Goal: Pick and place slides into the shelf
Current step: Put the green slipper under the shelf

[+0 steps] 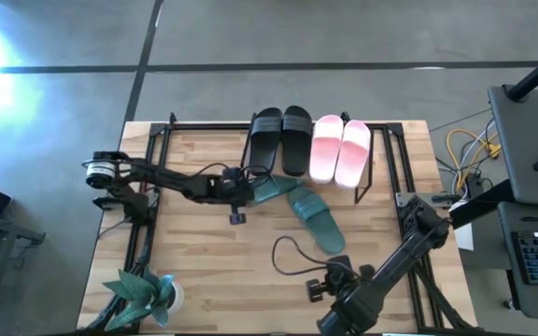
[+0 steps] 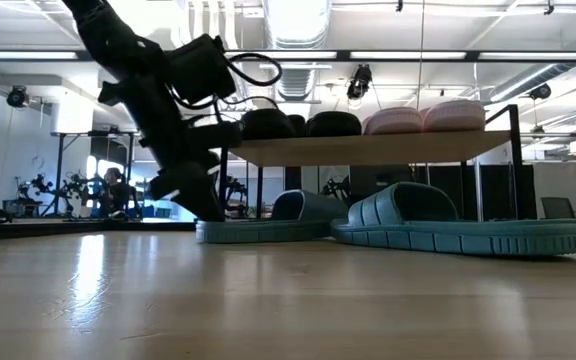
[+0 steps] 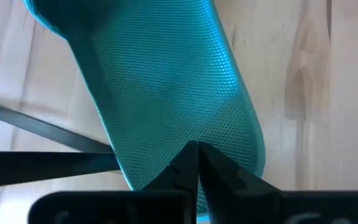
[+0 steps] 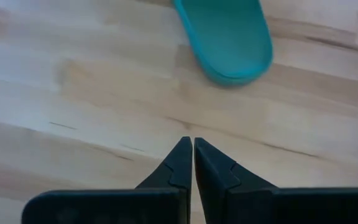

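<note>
The shelf [image 2: 368,149] stands at the table's far middle. On its plank lie a black pair of slides [image 1: 281,138] and a light pink pair [image 1: 341,149]. Two teal slides rest sole-down on the table. One [image 1: 275,191] reaches partly under the shelf, the other [image 1: 318,221] lies nearer, in the open. My left gripper [image 3: 196,148] is shut, slanting down over the first teal slide's heel end [image 3: 166,87]. My right gripper [image 4: 193,144] is shut above bare table, with the second teal slide's end [image 4: 229,37] a short way ahead of it. My left gripper's shut fingertips [image 3: 188,155] stand at the heel end of the teal slide's footbed [image 3: 185,134], coming slanting down from the table's left. I cannot tell whether they touch it. The slide lies flat on the table.
A teal potted plant [image 1: 148,291] stands at the near left corner. A black cable loop [image 1: 288,254] hangs by my right arm. Black metal frames run along the table's left [image 1: 148,201] and right [image 1: 407,177] sides. Bare wood lies between the slides and the near edge.
</note>
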Motion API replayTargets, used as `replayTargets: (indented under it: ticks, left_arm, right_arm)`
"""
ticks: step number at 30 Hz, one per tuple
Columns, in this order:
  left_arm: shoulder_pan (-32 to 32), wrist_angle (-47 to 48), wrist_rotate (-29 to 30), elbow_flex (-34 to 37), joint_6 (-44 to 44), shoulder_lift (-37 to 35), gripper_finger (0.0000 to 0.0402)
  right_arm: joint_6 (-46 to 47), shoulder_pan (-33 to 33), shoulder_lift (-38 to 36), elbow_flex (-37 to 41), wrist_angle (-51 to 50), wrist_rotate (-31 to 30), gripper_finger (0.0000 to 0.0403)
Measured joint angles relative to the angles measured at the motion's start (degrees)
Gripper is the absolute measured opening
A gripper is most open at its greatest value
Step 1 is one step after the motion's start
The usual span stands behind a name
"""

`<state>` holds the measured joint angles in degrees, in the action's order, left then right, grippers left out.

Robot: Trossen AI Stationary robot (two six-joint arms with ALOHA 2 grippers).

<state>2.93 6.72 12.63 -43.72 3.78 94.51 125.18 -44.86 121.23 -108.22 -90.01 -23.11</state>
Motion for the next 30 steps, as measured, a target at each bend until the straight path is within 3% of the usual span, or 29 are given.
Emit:
replayTargets:
  ticks: [4, 11, 17, 25, 30]
  left_arm:
    - [-2.4, -1.5, -2.0, -0.1, -3.7, -0.5, 0.0]
    - [-4.3, -6.4, -10.6, -0.2, -5.4, -2.4, 0.0]
    - [-5.1, -5.7, -10.3, -0.4, -6.6, -2.0, 0.0]
    - [-7.4, -5.3, -9.1, -0.1, -8.0, -2.0, 0.0]
    - [-9.2, -5.2, -9.2, 0.0, -9.4, -2.0, 0.0]
  right_arm:
    - [-0.4, 0.0, 0.0, 2.4, 0.0, 1.2, 0.0011]
    - [-0.3, 2.8, 0.0, 8.1, 0.1, 2.1, 0.0011]
    - [-3.8, 6.4, -0.5, 13.8, 1.1, 4.0, 0.0011]
    - [-14.3, 10.3, -3.9, 27.1, 20.7, 6.8, 0.001]
    - [-19.7, 12.1, -4.5, 29.1, 24.1, 6.9, 0.0011]
